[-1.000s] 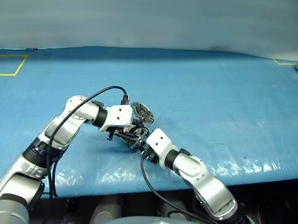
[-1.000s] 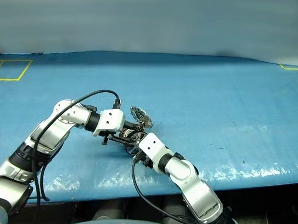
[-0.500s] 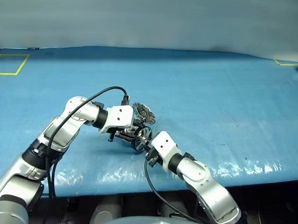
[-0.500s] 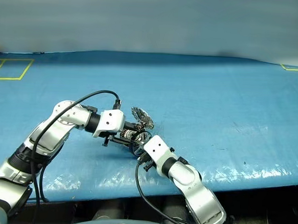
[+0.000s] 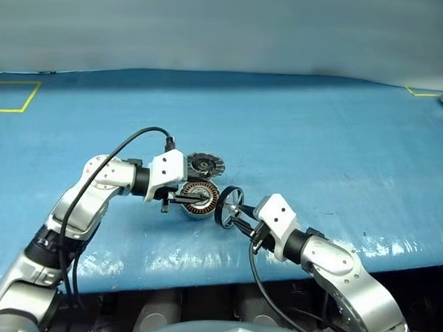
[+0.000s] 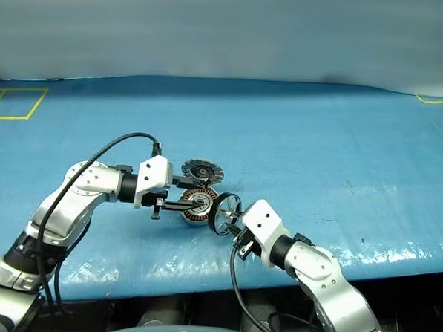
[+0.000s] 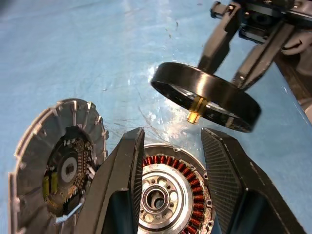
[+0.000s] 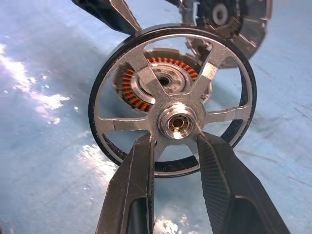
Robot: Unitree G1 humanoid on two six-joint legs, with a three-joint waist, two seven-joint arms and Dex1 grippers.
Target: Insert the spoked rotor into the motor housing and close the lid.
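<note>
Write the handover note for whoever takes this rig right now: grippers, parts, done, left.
Left gripper: part open over the housing on the table.
Right gripper: shut on the rotor at its hub, held on edge just right of the housing, not touching.
Lid: swung open behind the housing.
Done: rotor picked up, housing steadied.
Left: seat rotor in housing, close lid.

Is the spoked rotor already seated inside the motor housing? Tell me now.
No: the spoked rotor is held at its hub by the right claw, apart from the motor housing, whose copper winding lies uncovered.
</note>
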